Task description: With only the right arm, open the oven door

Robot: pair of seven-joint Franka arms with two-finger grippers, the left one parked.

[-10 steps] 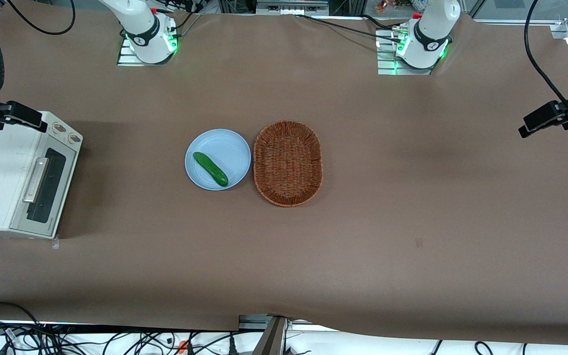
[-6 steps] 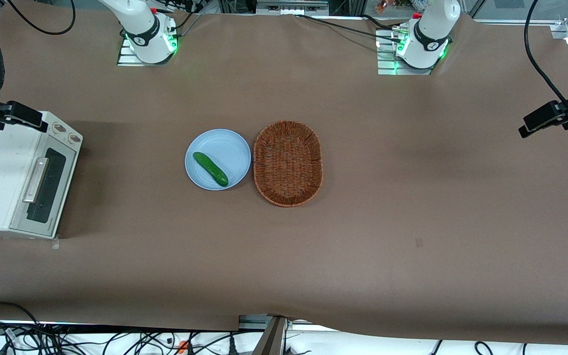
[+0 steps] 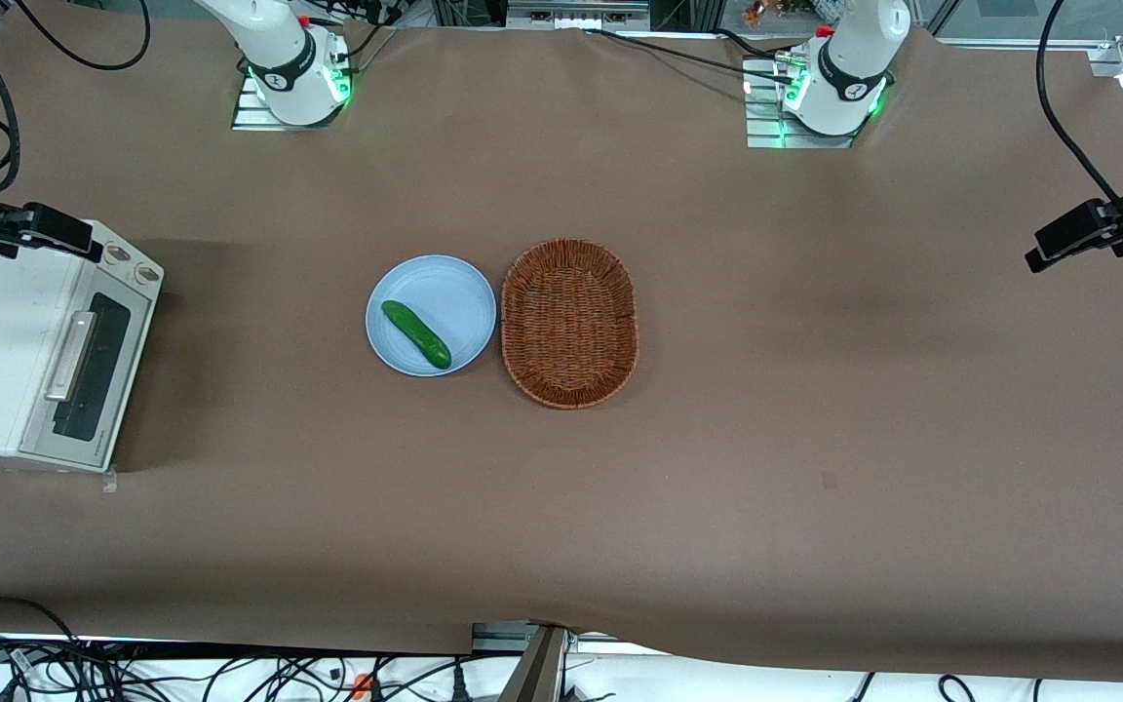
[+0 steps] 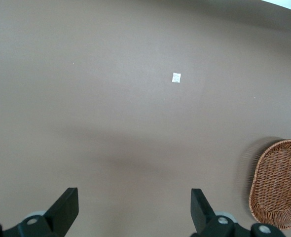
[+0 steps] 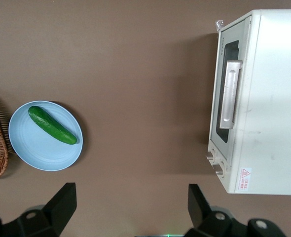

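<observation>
Gripper [image 5: 130, 210] hung high above the counter, jaws spread and empty; door [image 5: 226, 96] shut, oven's handle [image 5: 229, 93] off sideways, long axis along its front.

Right arm [image 3: 274, 44] raised, hand [image 5: 130, 207] high, fingers [image 5: 61, 202] spread wide, holding nothing

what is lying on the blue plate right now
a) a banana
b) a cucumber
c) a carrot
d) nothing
b: a green cucumber lies across the blue plate, beside the wicker basket. The oven door is shut, and the gripper is open, up above the table between the plate and the oven.
</observation>
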